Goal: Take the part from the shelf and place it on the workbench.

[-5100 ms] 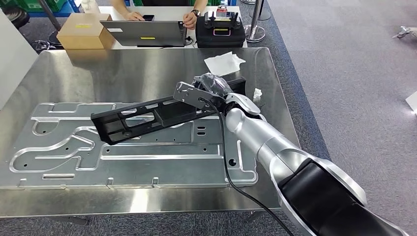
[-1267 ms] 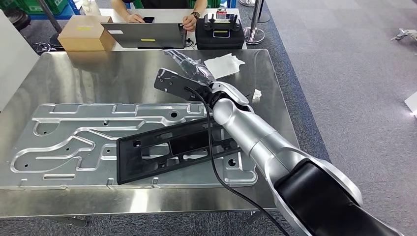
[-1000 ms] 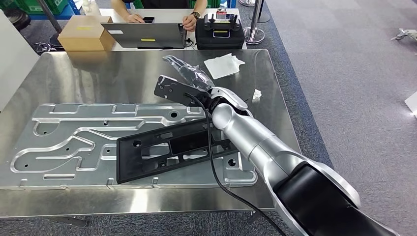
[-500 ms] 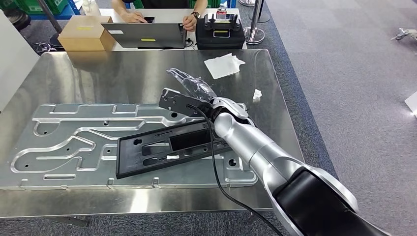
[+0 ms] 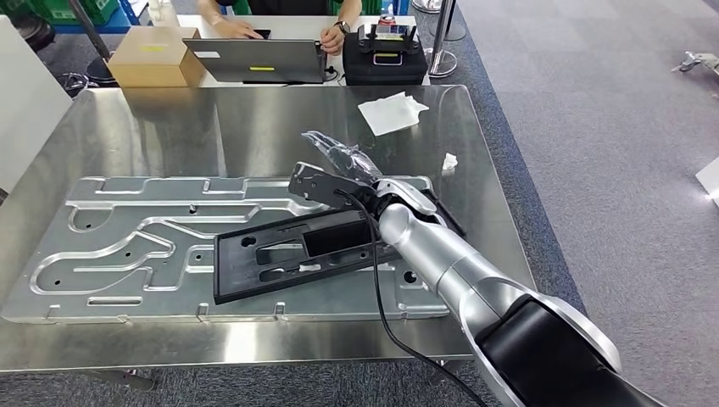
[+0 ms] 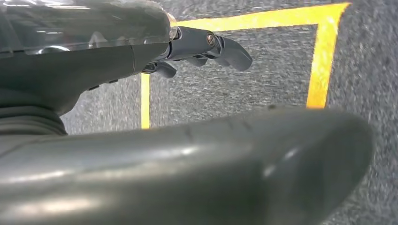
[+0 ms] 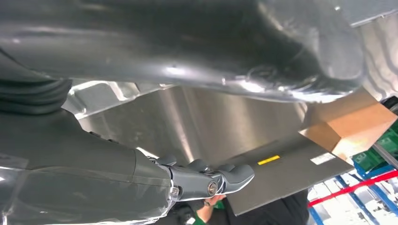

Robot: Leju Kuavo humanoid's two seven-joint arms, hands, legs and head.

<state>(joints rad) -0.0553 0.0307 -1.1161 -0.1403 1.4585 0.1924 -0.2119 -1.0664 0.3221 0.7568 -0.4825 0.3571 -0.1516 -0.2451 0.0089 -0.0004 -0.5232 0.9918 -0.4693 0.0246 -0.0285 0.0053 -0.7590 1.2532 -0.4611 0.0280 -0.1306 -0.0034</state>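
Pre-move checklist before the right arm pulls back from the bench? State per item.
1. Black part down on the aluminium plate: ok, it lies flat on it.
2. Right hand clear of the part: ok, fingers apart, nothing held.
3. Arm cable free of the part: cannot tell, it crosses near the part's middle.
4. Part fully within the workbench: ok.
5. Left hand empty: ok, it hangs over the floor.
6. Person's hands away from the bench: ok, at the laptop.

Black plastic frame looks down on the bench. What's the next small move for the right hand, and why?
Probably pull the right hand up and back toward the robot. The long black plastic frame part lies flat on the grooved aluminium plate on the steel workbench, and the hand's fingers are apart above it with nothing in them, so the placing looks done.
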